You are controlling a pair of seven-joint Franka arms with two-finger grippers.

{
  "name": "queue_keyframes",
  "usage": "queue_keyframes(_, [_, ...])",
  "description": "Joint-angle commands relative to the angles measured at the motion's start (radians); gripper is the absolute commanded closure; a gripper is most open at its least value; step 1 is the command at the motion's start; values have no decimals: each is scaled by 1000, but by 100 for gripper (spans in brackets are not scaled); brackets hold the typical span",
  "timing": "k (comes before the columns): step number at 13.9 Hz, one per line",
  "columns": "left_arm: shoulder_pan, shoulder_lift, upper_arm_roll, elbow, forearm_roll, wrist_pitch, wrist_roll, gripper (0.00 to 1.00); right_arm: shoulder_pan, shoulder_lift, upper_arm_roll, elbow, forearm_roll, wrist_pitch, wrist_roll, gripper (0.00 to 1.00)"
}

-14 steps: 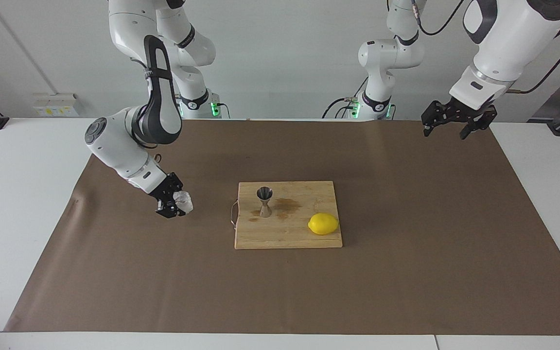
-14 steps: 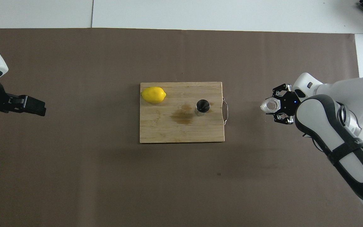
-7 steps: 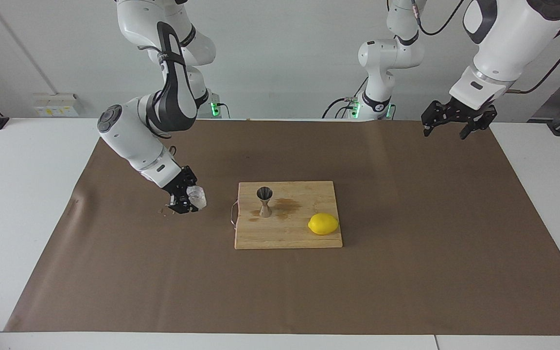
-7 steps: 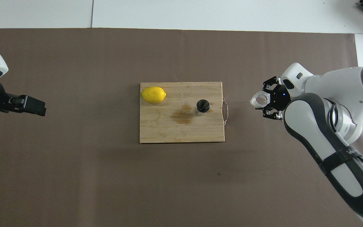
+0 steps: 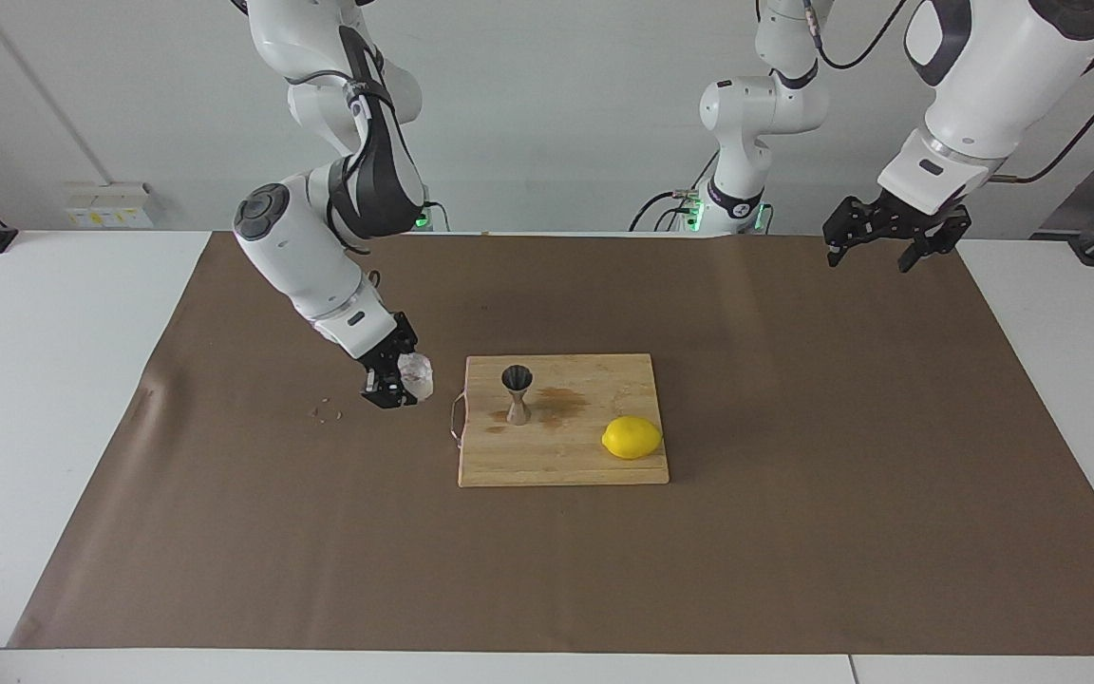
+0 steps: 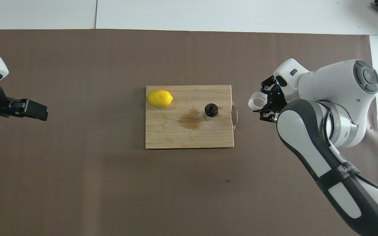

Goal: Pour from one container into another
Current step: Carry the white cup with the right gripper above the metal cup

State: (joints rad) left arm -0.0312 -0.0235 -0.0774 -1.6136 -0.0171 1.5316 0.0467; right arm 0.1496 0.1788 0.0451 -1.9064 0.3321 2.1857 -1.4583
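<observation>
across the bench in the facing view, the right gripper [image 5: 406,383] hung over the brown paper [image 5: 224,532] beside the handle end of the cutting board [image 5: 561,461], its fingers clenched on the glass tumbler [image 5: 416,376]. the tumbler was up in the air and tipped a little off upright, a small whitish, faceted thing that sparkled against the dark fingers. the steel jigger [image 5: 517,392] stood upright on the board toward that same end, hourglass-shaped with a narrow waist, open cone up, a damp-looking stain on the wood beside it. the lemon [image 5: 631,437] lay on the board toward the left arm's end. the left gripper [image 5: 883,239] waited high over the paper's edge at its own end of the bench, fingers spread and holding nothing.

seen from overhead, the tumbler [image 6: 256,100] showed as a clear ring, mouth up, gripped from the side by the right gripper [image 6: 263,104], just off the board's wire handle [image 6: 235,113] and short of the jigger [image 6: 211,110]. the left gripper [image 6: 33,110] sat well apart from everything.

this read as the carry step, with the pour not yet begun. the next move would call for bringing the tumbler's lip over the jigger's small mouth, then tilting gently, since that target was narrow and light enough to topple. whether the tumbler held any liquid could not be told.
</observation>
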Motion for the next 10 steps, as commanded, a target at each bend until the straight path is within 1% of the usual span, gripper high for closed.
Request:
queue_keyframes(1, [2, -32, 5, -37, -14, 10, 12, 0, 28, 5, -1, 42, -68, -41, 87, 95])
queue_keyframes(4, [2, -33, 5, -37, -14, 10, 12, 0, 74, 11, -1, 96, -146, -93, 177, 95])
queue_keyframes(6, [2, -33, 5, -37, -14, 10, 10, 0, 108, 11, -1, 99, -185, -93, 217, 95])
queue_keyframes(10, [2, -33, 5, -37, -14, 10, 10, 0, 183, 19, -1, 131, -323, -121, 282, 95])
